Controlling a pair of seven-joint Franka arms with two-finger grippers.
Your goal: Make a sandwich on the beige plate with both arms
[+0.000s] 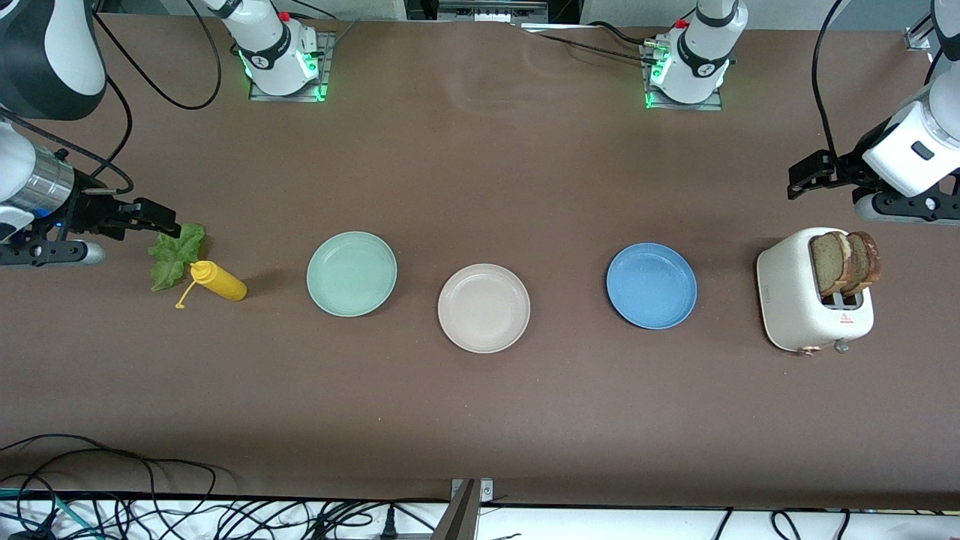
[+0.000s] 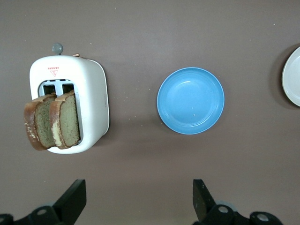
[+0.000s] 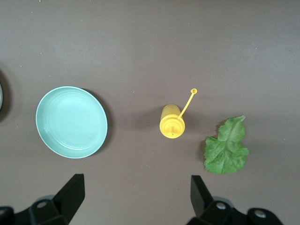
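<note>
The beige plate (image 1: 484, 307) sat bare mid-table, between a mint-green plate (image 1: 352, 273) and a blue plate (image 1: 651, 285). Two bread slices (image 1: 845, 262) stood in a white toaster (image 1: 814, 291) at the left arm's end. The lettuce leaf (image 1: 175, 255) lay at the right arm's end, near a yellow squeeze bottle (image 1: 217, 281). The left gripper (image 2: 138, 199) hung above the table near the toaster, fingers wide apart, holding nothing. The right gripper (image 3: 136, 196) hung by the lettuce, likewise spread and empty.

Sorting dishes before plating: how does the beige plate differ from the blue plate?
The beige plate is pale and sits mid-table, nearer the front camera; the blue plate is vivid and lies toward the left arm's end, beside the toaster. Both are round, shallow-rimmed, empty and look similar in size.
</note>
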